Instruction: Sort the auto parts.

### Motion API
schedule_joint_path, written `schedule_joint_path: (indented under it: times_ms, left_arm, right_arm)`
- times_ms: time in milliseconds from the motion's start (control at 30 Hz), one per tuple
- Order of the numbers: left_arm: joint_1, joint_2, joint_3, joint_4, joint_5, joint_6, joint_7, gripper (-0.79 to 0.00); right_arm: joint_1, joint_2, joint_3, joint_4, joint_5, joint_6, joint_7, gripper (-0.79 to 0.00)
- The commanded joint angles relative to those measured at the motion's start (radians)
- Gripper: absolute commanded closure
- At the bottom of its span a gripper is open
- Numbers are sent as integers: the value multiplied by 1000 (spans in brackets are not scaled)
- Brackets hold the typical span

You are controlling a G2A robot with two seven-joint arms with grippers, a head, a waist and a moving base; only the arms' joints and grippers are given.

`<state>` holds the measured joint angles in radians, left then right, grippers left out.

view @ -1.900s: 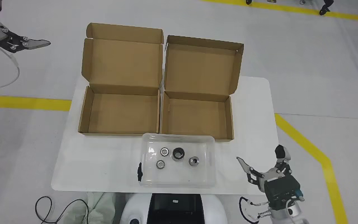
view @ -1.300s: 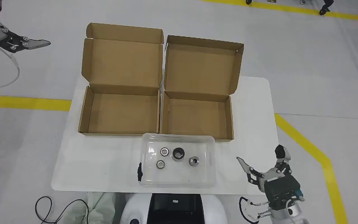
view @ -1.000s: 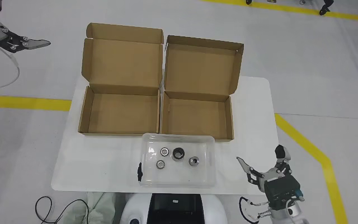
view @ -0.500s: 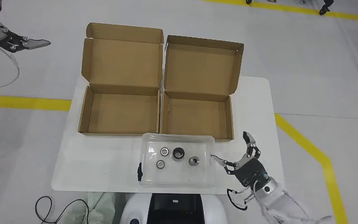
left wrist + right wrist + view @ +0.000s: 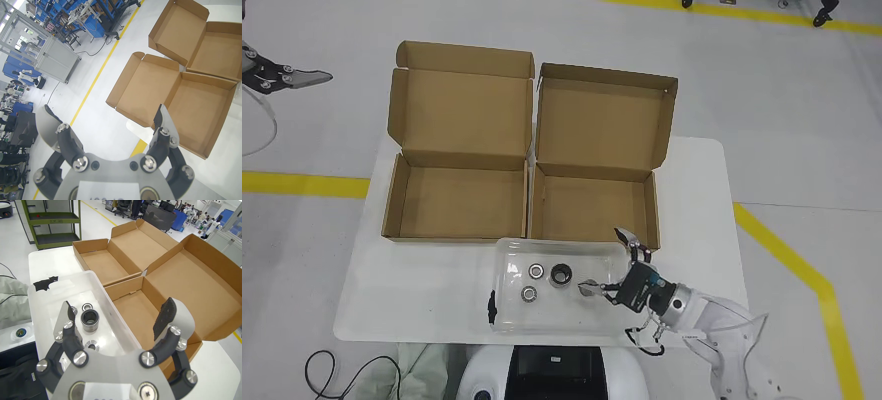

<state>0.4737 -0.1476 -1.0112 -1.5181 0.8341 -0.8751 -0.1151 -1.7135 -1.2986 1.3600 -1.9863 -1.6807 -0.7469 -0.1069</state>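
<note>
Empty and wide open, the right gripper (image 5: 117, 309) does not yet straddle the part (image 5: 91, 346) nearest the right edge of the tray (image 5: 110, 306).

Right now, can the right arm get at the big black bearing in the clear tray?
Probably yes. The right gripper hangs open over the tray end, the bearing stands uncovered nearby, and nothing lies between them.
</note>
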Motion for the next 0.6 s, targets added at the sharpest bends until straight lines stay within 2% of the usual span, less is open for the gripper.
schedule_joint_path:
  times_ms: [0, 567]
  left_arm:
    - [0, 0, 0, 0, 0, 0, 0, -785]
    - [0, 0, 0, 0, 0, 0, 0, -785]
  right_arm:
    - [-1, 0, 1, -1, 0, 1, 0, -785]
    - [15, 0, -20, 7, -4, -6, 16, -785]
